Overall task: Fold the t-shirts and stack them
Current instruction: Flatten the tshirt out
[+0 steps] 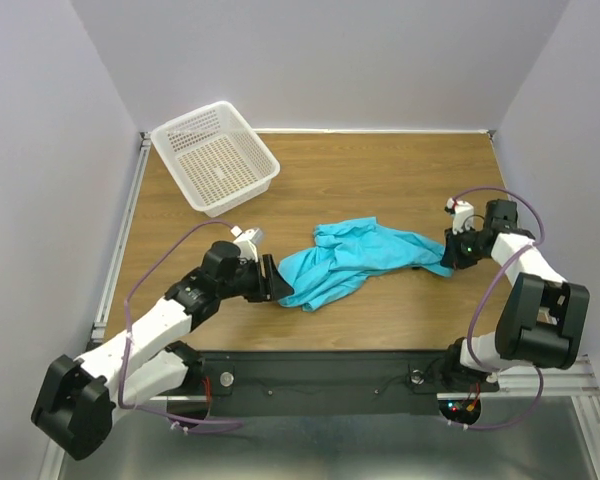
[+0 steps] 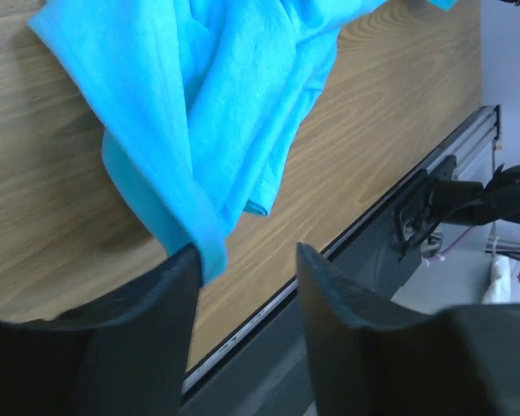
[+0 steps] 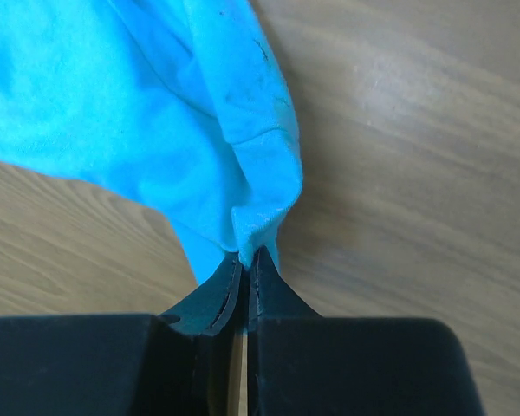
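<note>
Turquoise shirt [image 1: 355,262] crumpled; wrist views show right gripper [image 3: 245,258] pinching its edge, left gripper [image 2: 248,256] spread.

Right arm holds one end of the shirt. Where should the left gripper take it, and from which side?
Take the folded hem corner of the shirt, the end nearest the left gripper, coming in low from the robot's left. That corner sticks out of the bunch as a thick doubled edge right at the open jaws, opposite the end the right gripper pinches.

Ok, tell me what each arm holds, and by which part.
Right jaws are shut on a bunched edge of the shirt. Left jaws open, holding nothing; cloth only brushes one.
</note>
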### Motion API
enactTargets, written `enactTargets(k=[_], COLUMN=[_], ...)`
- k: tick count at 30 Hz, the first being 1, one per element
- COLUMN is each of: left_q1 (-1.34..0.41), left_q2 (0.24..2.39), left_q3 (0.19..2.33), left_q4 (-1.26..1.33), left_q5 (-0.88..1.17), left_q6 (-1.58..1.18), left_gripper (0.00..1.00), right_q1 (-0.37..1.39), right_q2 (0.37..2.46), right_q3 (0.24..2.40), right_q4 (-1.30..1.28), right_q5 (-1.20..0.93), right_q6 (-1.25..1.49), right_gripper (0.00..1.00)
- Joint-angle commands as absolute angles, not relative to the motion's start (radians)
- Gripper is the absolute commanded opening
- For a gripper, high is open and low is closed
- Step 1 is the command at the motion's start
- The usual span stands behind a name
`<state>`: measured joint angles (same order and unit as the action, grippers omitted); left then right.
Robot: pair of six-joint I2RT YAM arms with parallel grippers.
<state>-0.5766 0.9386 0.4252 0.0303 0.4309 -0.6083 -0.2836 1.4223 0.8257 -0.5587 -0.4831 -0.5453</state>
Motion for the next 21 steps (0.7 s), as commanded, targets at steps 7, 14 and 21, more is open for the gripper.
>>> enactTargets(k=[7, 14, 21], left_q1=[-0.586, -0.586, -0.603], left_q2=[1.063, 1.54, 1.802], left_q3=[0.725, 1.066, 1.209], left_q4=[0.026, 0.057, 0.02], left_q5=[0.238, 0.36, 0.365], left_q6=[-0.375, -0.173, -0.158], left_gripper=[0.72, 0.72, 0.72], right_q1=[-0.284, -0.284, -0.284], right_q2=[1.377, 1.417, 1.425], right_q3=[0.816, 0.859, 0.856], right_q4=[-0.554, -0.555, -0.554], right_q5=[-0.491, -0.537, -0.545], right_q6=[-0.58, -0.551, -0.549], right_gripper=[0.01, 0.01, 0.01])
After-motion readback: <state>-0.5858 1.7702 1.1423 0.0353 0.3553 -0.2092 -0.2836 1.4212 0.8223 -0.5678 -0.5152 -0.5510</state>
